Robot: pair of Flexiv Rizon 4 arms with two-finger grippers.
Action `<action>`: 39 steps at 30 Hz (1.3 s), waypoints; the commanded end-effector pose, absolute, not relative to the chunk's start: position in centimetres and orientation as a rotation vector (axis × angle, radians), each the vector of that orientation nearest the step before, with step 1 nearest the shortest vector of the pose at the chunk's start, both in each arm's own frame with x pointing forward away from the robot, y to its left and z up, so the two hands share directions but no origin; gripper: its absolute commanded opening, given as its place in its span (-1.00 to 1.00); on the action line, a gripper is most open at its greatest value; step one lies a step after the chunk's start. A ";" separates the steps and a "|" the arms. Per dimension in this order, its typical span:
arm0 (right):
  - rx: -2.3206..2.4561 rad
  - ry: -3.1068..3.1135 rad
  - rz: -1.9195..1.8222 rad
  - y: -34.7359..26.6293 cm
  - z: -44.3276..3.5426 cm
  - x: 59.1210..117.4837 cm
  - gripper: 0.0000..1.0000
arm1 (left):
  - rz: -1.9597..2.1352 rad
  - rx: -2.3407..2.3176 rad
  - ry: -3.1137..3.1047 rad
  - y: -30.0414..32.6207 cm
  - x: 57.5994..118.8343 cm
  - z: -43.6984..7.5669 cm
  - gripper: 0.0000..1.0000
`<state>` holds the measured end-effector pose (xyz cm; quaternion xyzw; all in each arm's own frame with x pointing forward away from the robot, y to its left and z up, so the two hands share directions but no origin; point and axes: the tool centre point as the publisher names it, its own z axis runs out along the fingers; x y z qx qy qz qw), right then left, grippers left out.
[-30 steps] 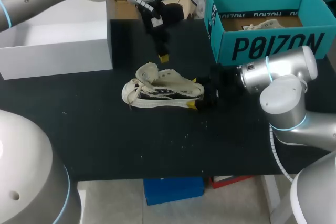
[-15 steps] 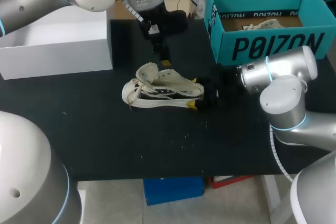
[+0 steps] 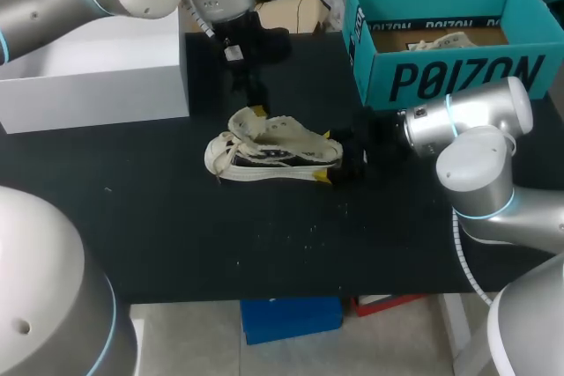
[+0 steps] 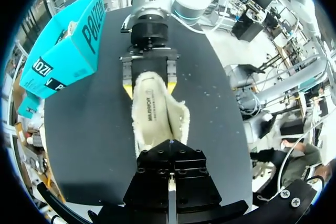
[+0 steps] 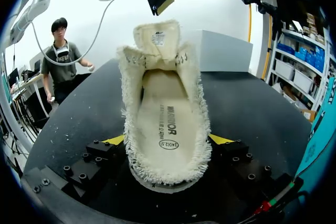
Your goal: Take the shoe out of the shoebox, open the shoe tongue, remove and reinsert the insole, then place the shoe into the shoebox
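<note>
Right jaws clamp shoe (image 5: 165,124) at heel; tongue (image 5: 157,38) raised.

Bold black lettering on the teal shoebox (image 3: 458,77) wall; small dark print on the insole (image 5: 167,124).

The shoe (image 3: 269,151) is cream cloth, its edges frayed into a rough, fuzzy fringe, while the insole (image 5: 165,124) inside looks flatter and smoother (a felt-like face carrying dark print). The desk (image 3: 264,244) has a matt black top dusted with pale flecks. The shoebox (image 3: 441,72) is teal cardboard with a dull finish and a raw brown bottom; the white box (image 3: 97,81) looks smooth and matt. The right claw (image 5: 168,142) is matt black metal studded with screw heads, its fingertips (image 5: 221,139) bright yellow. The right arm (image 3: 476,121) wears a satin silver shell, softly shiny.
</note>
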<state>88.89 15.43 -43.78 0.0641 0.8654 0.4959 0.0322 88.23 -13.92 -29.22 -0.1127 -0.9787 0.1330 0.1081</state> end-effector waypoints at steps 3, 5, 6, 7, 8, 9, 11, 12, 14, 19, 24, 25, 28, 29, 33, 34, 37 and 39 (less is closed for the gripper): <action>0.198 2.666 1.527 15.3 -43.9 89.1 -1.00 | 0.292 -0.376 -2.812 -15.4 89.7 -30.1 -1.00; 0.198 2.666 1.527 15.3 -43.9 89.1 -1.00 | 0.295 -0.385 -2.797 -15.7 89.8 -30.7 -1.00; 0.198 2.666 1.527 15.3 -43.9 89.1 -1.00 | 0.292 -0.392 -2.787 -15.8 89.8 -31.0 -1.00; 0.198 2.666 1.527 15.3 -43.9 89.1 -1.00 | 0.286 -0.397 -2.783 -16.0 89.8 -31.4 -1.00; 0.198 2.666 1.527 15.3 -43.9 89.1 -1.00 | 0.285 -0.401 -2.776 -16.1 89.8 -31.7 -1.00; 0.198 2.666 1.527 15.3 -43.9 89.1 -1.00 | 0.294 -0.407 -2.765 -16.2 89.8 -32.1 -1.00; 0.198 2.666 1.527 15.3 -43.9 89.1 -1.00 | 0.303 -0.386 -2.751 -16.4 89.8 -32.7 -1.00; 0.198 2.666 1.527 15.3 -43.9 89.1 -1.00 | 0.295 -0.390 -2.747 -16.4 89.8 -33.0 -1.00; 0.198 2.666 1.527 15.3 -43.9 89.1 -1.00 | 0.283 -0.396 -2.732 -16.7 89.7 -33.6 -1.00; 0.198 2.666 1.527 15.3 -43.9 89.1 -1.00 | 0.280 -0.374 -2.711 -17.2 89.2 -34.9 -1.00; 0.198 2.666 1.527 15.3 -43.9 89.1 -1.00 | 0.243 -0.373 -2.700 -17.6 88.5 -36.0 -1.00; 0.198 2.666 1.527 15.3 -43.9 89.1 -1.00 | 0.219 -0.373 -2.703 -17.6 88.4 -36.3 -1.00; 0.198 2.666 1.527 15.3 -43.9 89.1 -1.00 | 0.228 -0.372 -2.691 -17.8 87.9 -37.0 -1.00; 0.198 2.666 1.527 15.3 -43.9 89.1 -1.00 | 0.205 -0.378 -2.687 -17.8 87.7 -37.2 -1.00; 0.198 2.666 1.527 15.3 -43.9 89.1 -1.00 | 0.198 -0.366 -2.680 -18.0 87.1 -38.0 -1.00; 0.198 2.666 1.527 15.3 -43.9 89.1 -1.00 | 0.197 -0.365 -2.679 -18.0 87.0 -38.2 -1.00; 0.198 2.666 1.527 15.3 -43.9 89.1 -1.00 | 0.213 -0.354 -2.673 -18.0 86.8 -38.7 -1.00; 0.198 2.666 1.527 15.3 -43.9 89.1 -1.00 | 0.211 -0.342 -2.672 -17.8 86.6 -39.1 -1.00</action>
